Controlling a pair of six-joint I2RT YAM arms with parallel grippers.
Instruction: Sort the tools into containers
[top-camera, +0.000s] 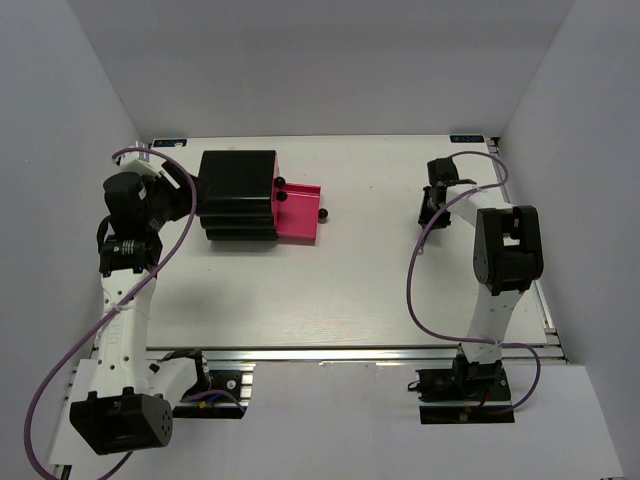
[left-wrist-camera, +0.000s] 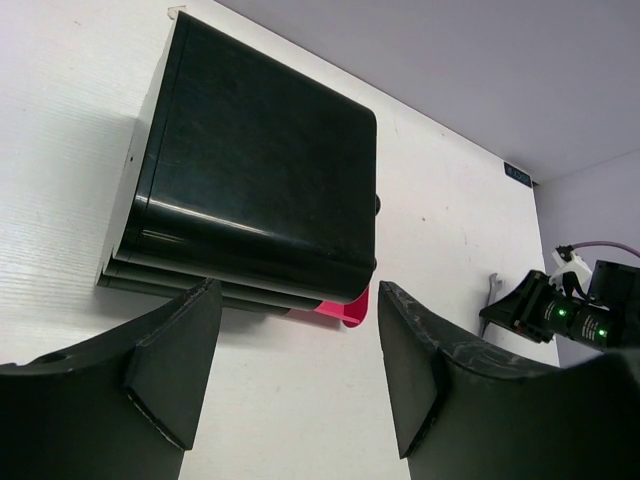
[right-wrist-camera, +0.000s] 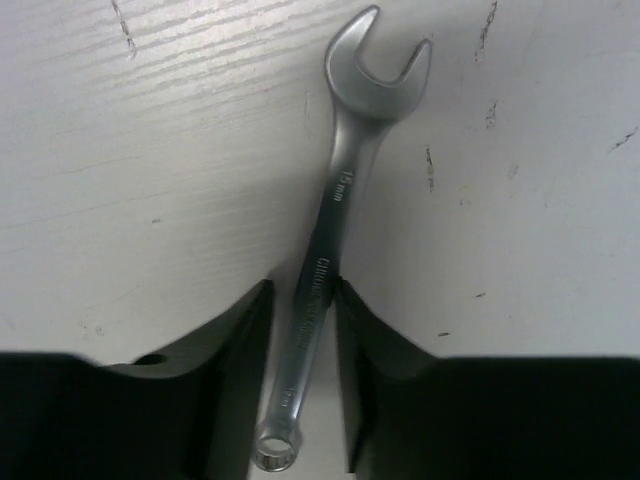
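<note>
Top view. Cabinet (top-camera: 238, 190), black, stood at the far left of the white table (top-camera: 330, 300), fronts facing right. One pink drawer (top-camera: 298, 215) was pulled out to the right, with a round black knob (top-camera: 323, 213) at its right end. Two more knobs sat close against the cabinet front. Left gripper (top-camera: 188, 183) was just beside the cabinet's left side. Right gripper (top-camera: 432, 212) was at the far right of the table, well apart from the cabinet, pointing down at the surface.

Left wrist view. Both fingers (left-wrist-camera: 170, 370) were spread wide with only bare table between them, so the left gripper was released and held nothing. The cabinet filled the ground beyond them. A sliver of the pink drawer showed past its near edge. Farther right, the right gripper sat low on the table with two green lights showing. The silver tip of the wrench (left-wrist-camera: 492, 288) poked out beside it.

Right wrist view. The wrench lay flat on the table. Its forked end pointed away from the camera and its ring end lay nearest, back between the fingers (right-wrist-camera: 235, 385). Small lettering ran along the shank. The fingers flanked the shank closely, one against it and a dark sliver at the other. Could not tell whether they pinched it.
</note>
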